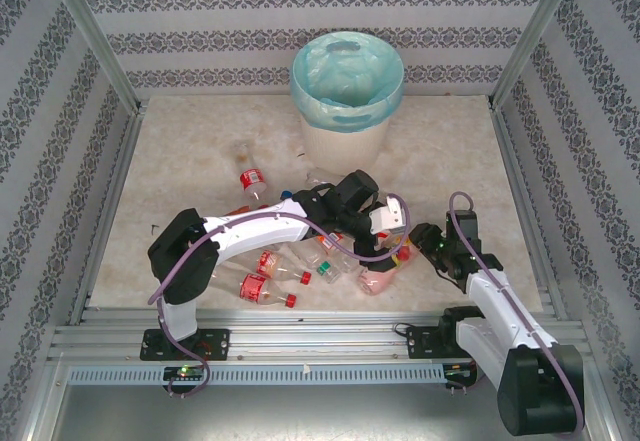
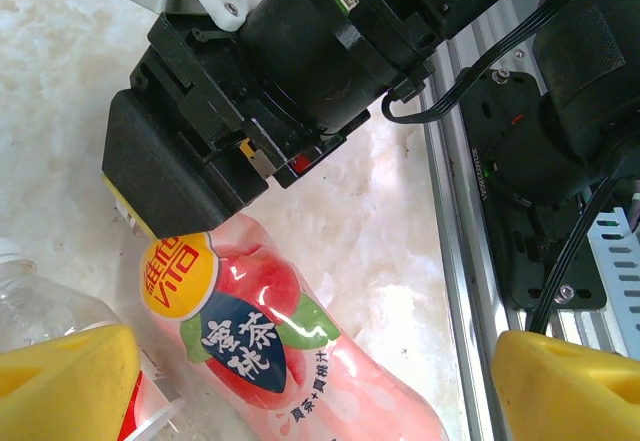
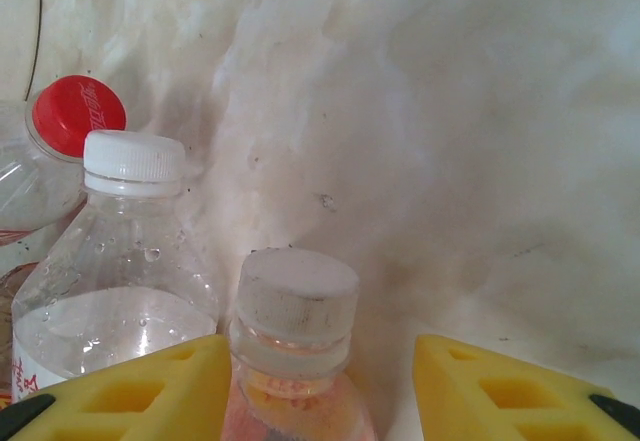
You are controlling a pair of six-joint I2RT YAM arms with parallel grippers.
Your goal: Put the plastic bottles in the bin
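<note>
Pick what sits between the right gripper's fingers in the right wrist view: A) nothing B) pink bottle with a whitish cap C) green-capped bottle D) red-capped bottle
B: the pink bottle, topped with a whitish cap, stands in the gap of the right gripper, whose jaws are apart with space left on one side. The red-capped bottle lies off to the left.
</note>
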